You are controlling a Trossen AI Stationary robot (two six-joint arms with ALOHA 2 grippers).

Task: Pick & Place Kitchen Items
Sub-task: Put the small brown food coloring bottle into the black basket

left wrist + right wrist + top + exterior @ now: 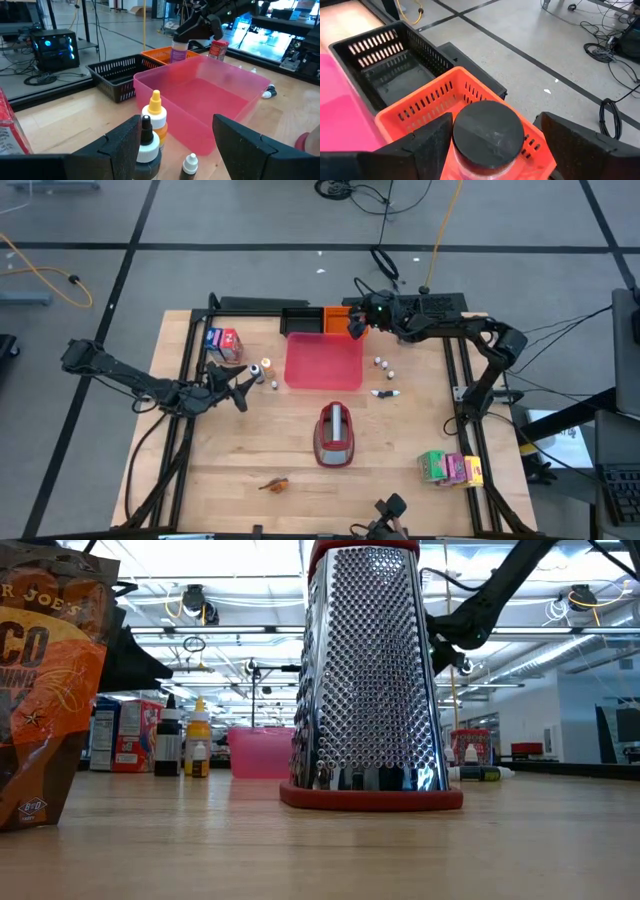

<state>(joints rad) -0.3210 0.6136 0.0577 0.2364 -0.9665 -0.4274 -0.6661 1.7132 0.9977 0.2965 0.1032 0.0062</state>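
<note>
Right gripper (357,326) wide around jar (487,134) over orange basket (420,107), far edge | left gripper (243,387) wide, near bottles (152,131) left of tray (324,361) | cartons (450,469) near-right on table (400,440)

A black-lidded jar (487,135) is sitting between the right gripper's (490,145) spread fingers (427,137), over an orange basket (427,102). A black basket (387,65) is lying beside it, toward ten o'clock.

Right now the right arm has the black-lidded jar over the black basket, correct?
Not quite. The right wrist view shows the black-lidded jar between the right gripper's jaws over the orange basket; the black basket sits beside it.
</note>
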